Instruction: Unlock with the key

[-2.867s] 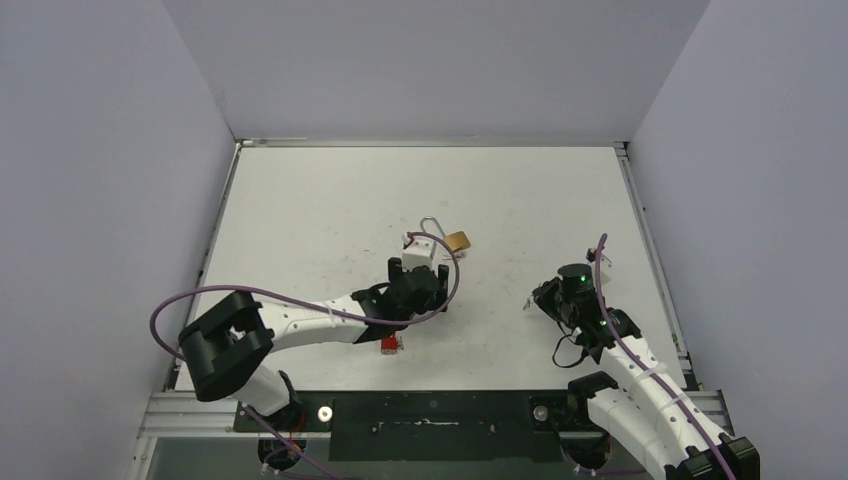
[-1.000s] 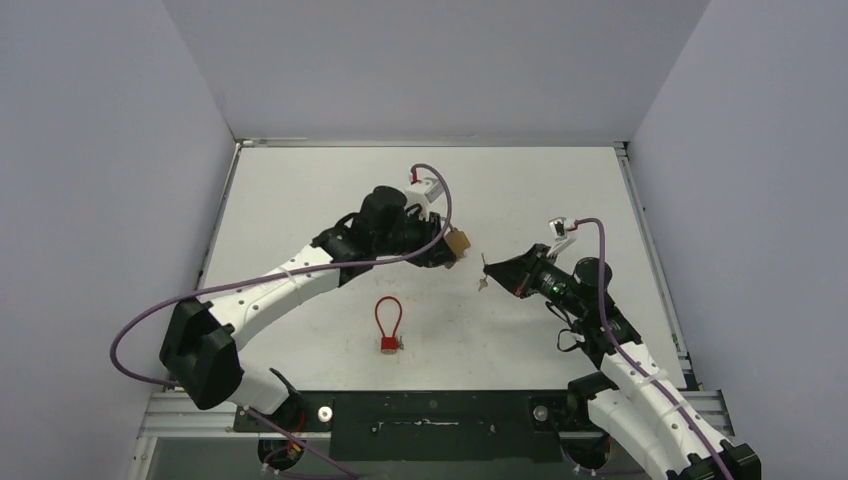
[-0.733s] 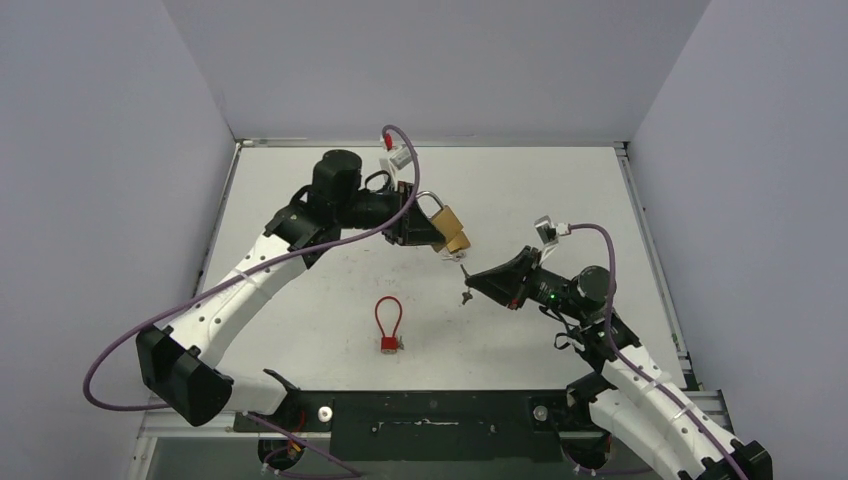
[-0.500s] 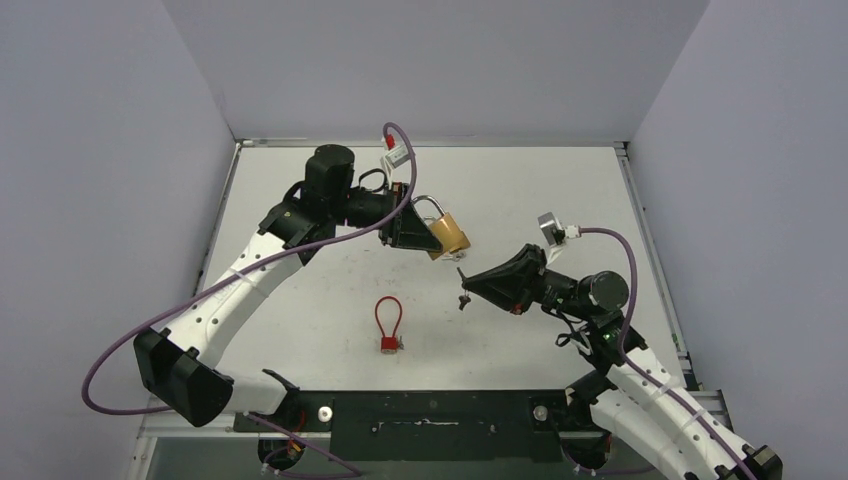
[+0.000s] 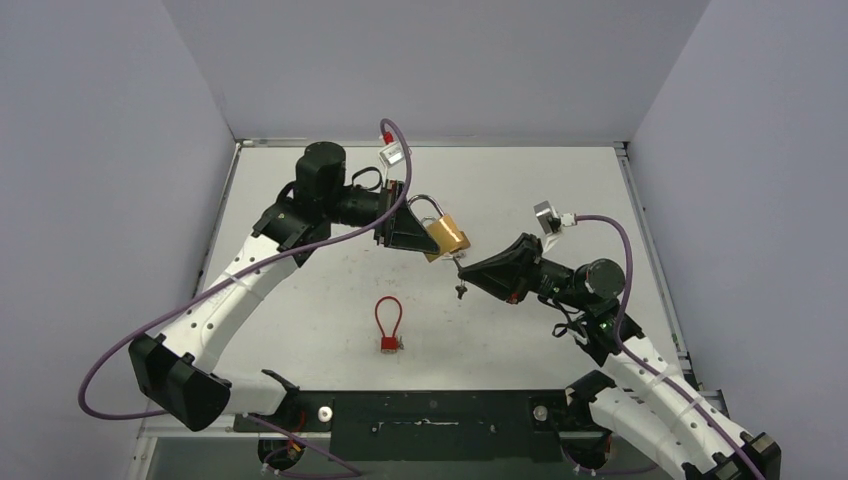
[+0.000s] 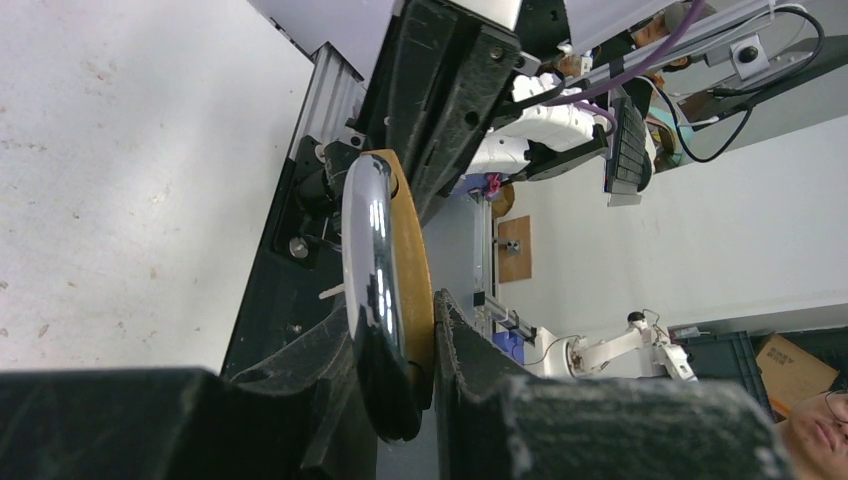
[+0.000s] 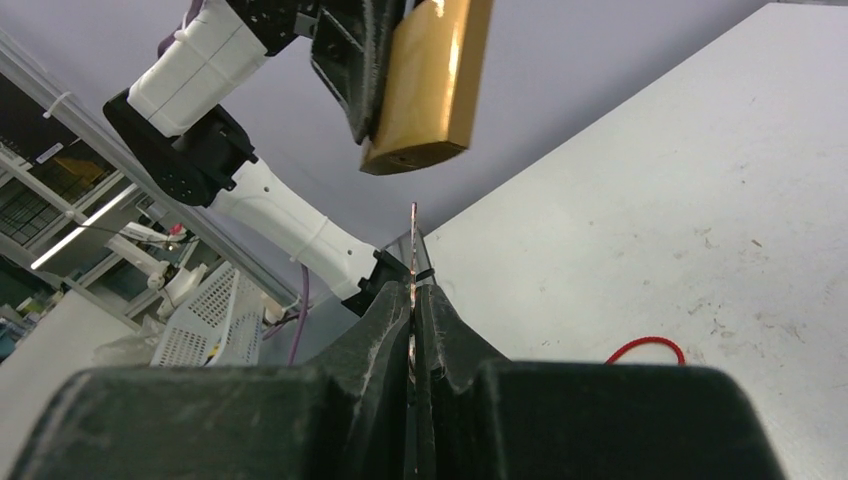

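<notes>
Key (image 7: 412, 235): pinched edge-on between the right gripper (image 7: 413, 300) fingers, which are closed tight on it. The blade stands proud of the tips and points to 12 o'clock in the right wrist view.

Nearest the arm bases, a red cable lock (image 5: 388, 322) lies on the table (image 5: 330, 200), at about 7 o'clock from the key and well apart from it. Neither arm touches it.

Next out, the right gripper holds the key clear of the table. Something small hangs under the key, too small to identify.

Beyond it, at 11 o'clock in the top view, the brass padlock (image 5: 447, 237) hangs in the air, its body clamped between the left gripper (image 5: 415, 232) fingers. The left wrist view confirms both pads bear on its flat faces.

Finding: both items are picked up and brought together. The key tip sits just below the padlock's underside, apart from it, and is not yet inserted. The shackle appears seated.

Outstanding, by judgement: align tip with keyway, insert, turn, release shackle.
</notes>
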You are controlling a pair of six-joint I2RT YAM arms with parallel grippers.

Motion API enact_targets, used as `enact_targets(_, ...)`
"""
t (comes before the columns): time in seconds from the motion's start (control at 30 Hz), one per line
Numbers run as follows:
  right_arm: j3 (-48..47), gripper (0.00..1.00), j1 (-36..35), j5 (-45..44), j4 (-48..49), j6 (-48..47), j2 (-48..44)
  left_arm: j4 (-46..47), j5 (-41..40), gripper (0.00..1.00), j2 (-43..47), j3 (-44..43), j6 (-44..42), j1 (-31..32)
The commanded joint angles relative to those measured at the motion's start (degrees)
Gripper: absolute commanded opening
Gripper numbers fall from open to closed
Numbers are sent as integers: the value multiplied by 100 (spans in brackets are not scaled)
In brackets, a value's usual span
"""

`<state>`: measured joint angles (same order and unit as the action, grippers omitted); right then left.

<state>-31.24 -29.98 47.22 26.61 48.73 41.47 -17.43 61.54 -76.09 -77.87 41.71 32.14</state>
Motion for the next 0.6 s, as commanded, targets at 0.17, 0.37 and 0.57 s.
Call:
enact_targets(0.17, -348, 0, -67, 16, 738, 38, 223, 771, 294, 0, 408, -45, 26, -34)
enact_targets(0.37, -397, 0, -112, 87, 885, 93, 306, 743, 267, 0, 409, 12, -40, -32)
enact_targets(0.57, -409, 0, -131, 88, 933, 114, 403, 778, 259, 0, 435, 57, -63, -32)
